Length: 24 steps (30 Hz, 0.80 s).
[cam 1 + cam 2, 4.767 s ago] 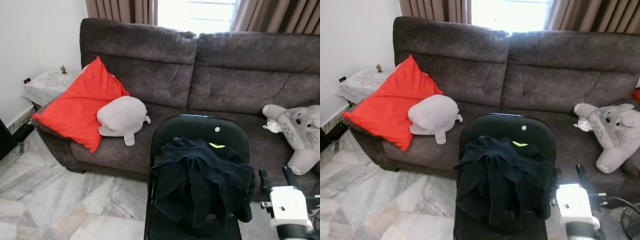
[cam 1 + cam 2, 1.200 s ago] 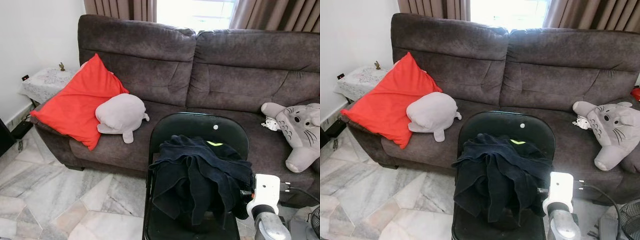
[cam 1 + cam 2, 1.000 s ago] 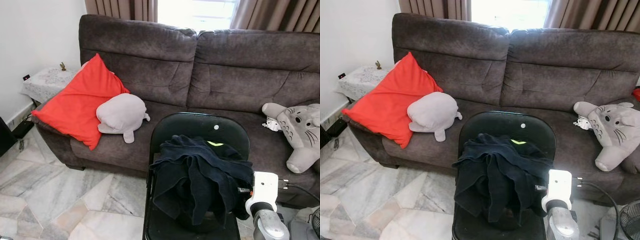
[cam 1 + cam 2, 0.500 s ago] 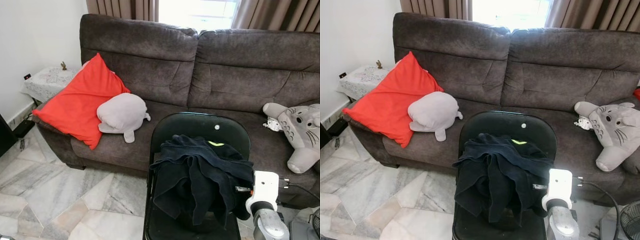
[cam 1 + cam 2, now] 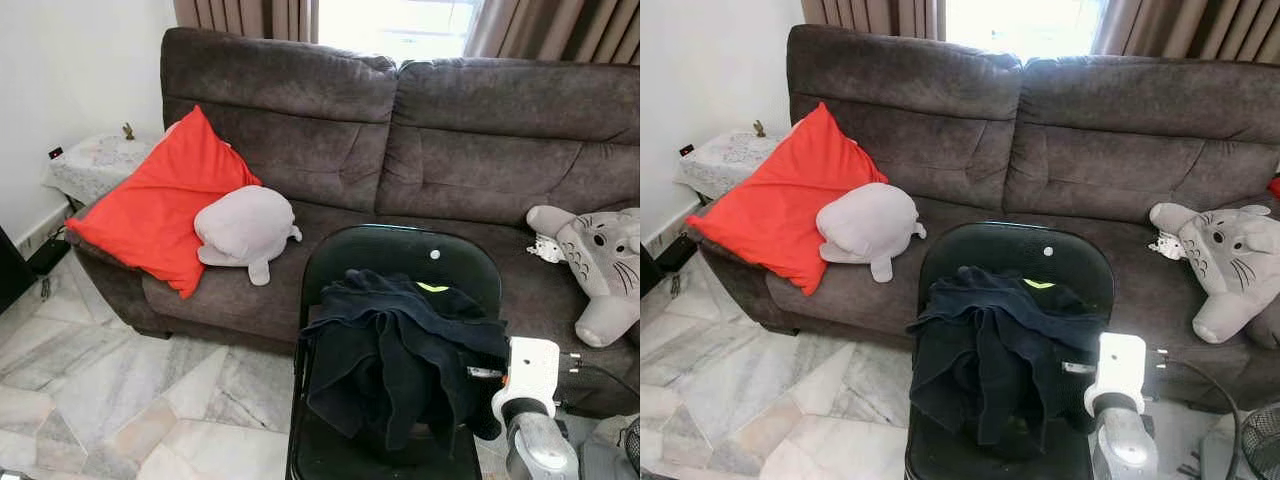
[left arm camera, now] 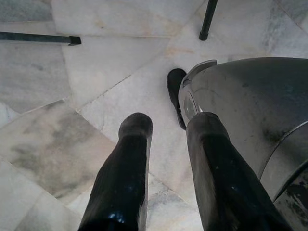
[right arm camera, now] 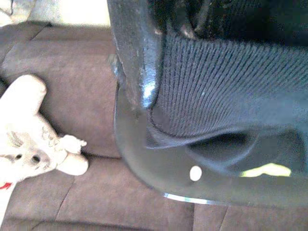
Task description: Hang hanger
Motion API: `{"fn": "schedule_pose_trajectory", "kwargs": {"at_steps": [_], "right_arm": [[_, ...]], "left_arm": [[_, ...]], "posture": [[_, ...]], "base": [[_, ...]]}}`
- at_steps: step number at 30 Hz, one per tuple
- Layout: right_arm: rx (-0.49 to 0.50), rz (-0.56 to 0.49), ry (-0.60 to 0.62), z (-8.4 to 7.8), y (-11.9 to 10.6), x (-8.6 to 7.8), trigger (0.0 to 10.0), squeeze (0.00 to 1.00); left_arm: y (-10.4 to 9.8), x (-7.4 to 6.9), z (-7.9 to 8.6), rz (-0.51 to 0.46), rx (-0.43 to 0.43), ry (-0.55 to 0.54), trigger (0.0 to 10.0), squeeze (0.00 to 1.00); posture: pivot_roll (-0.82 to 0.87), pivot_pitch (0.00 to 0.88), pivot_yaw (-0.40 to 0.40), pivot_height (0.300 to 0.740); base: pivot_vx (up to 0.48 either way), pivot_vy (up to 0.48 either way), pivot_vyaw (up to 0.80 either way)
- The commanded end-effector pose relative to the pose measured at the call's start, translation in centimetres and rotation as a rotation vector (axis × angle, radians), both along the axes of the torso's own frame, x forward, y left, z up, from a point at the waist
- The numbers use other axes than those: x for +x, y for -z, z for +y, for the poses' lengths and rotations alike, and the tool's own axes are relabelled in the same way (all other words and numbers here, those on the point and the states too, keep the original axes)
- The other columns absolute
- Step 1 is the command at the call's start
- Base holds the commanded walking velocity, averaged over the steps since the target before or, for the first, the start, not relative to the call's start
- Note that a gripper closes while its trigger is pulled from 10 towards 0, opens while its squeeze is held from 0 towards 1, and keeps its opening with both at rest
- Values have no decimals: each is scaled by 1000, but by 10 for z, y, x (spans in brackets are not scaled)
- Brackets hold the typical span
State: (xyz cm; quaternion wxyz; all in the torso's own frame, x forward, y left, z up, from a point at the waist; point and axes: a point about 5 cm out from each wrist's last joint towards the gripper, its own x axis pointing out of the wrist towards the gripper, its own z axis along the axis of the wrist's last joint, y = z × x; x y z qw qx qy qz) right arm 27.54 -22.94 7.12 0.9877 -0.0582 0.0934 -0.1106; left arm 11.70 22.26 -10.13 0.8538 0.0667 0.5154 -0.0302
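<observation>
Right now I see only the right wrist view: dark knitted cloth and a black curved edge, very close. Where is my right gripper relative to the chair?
Observer: The right gripper is at the right edge of the dark garment, which is heaped on the black chair.
Operator: Does the garment cover the whole chair?
Observer: No. It lies over the seat and hangs forward; the top of the chair back is bare, with the brown sofa behind it.
Operator: And the other arm?
Observer: The left gripper hangs low with its fingers apart, above the marble floor.
</observation>
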Motion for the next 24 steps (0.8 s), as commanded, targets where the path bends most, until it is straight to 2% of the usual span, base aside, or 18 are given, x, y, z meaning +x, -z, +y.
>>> {"fn": "schedule_pose_trajectory", "kwargs": {"at_steps": [1,4,8,9,13,14,19,20,21,22,24], "right_arm": [[-23,-28,38,-9,-10,7,0,0],[-55,-120,100,-24,-40,23,0,0],[-86,-210,114,-29,-69,36,0,0],[-101,-254,122,-31,-83,42,0,0],[-102,-319,142,-33,-102,49,0,0],[-98,-379,157,-33,-123,59,0,0],[-105,-507,156,-29,-163,72,0,0],[-97,-593,136,-24,-187,76,0,0],[-104,-642,115,-19,-201,77,0,0],[-113,-658,106,-17,-205,78,0,0],[-145,-751,32,-1,-229,78,0,0]], "left_arm": [[0,-3,3,14,16,22,10000,0],[0,-2,3,14,18,22,10000,0],[0,-2,3,13,21,21,10000,0],[0,-2,3,12,22,21,10000,0],[0,-1,3,12,24,22,10000,0],[0,-1,4,12,26,24,10000,0],[-1,0,4,12,31,27,10000,0],[-1,1,4,11,33,26,10000,0],[-1,1,5,12,38,27,10000,0],[-1,1,5,13,41,28,10000,0],[-1,1,6,15,48,29,10000,0]], "posture": [[12,0,4,740],[6,0,8,740],[1,0,10,740],[3,0,12,740],[-1,2,18,740],[-8,3,26,740],[-8,4,32,740],[-10,4,33,740],[-10,5,33,740],[-10,5,33,740],[-12,7,33,740]], "base": [[0,0,0],[0,0,0],[0,0,0],[0,0,0],[0,0,0],[0,0,0],[0,0,0],[0,0,0],[0,0,0],[0,0,0],[0,0,0]]}}
